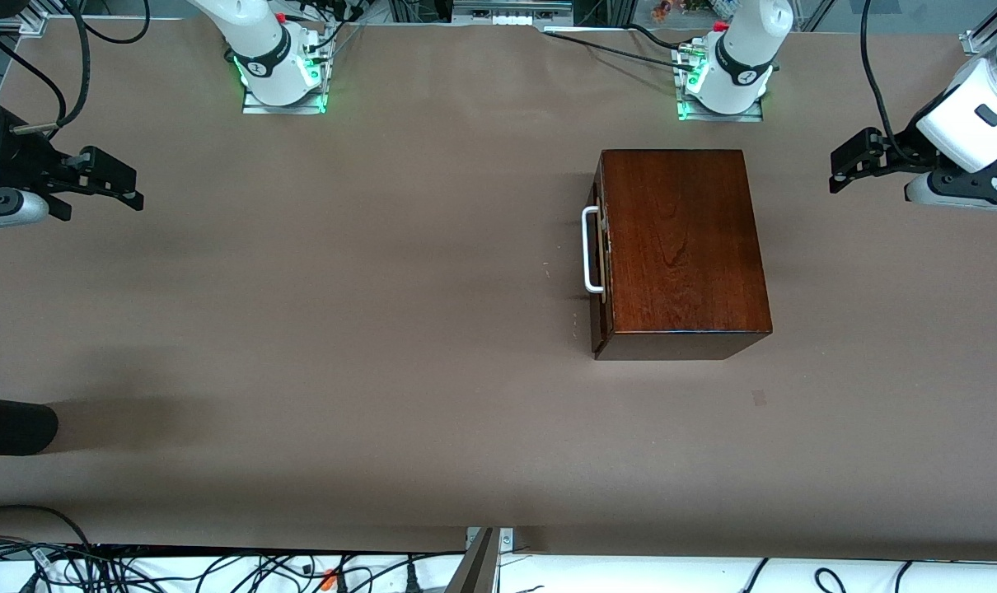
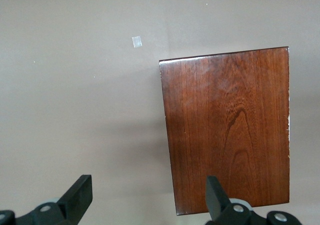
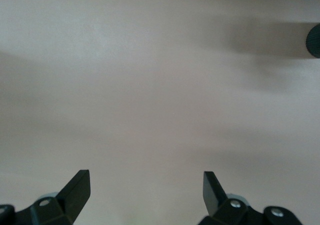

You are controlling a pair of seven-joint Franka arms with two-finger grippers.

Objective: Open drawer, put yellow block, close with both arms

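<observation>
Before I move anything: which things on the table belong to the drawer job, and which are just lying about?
Job: wooden box, drawer shut, white handle; left gripper and right gripper, both open and empty. No yellow block in view.

Lying about: pale tape scrap; black object at the table's edge.

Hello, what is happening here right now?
Nothing is being handled. The box sits on the table toward the left arm's end, its drawer shut. No yellow block is in view. The left tool and right tool wait open and empty above the table's two ends.
</observation>
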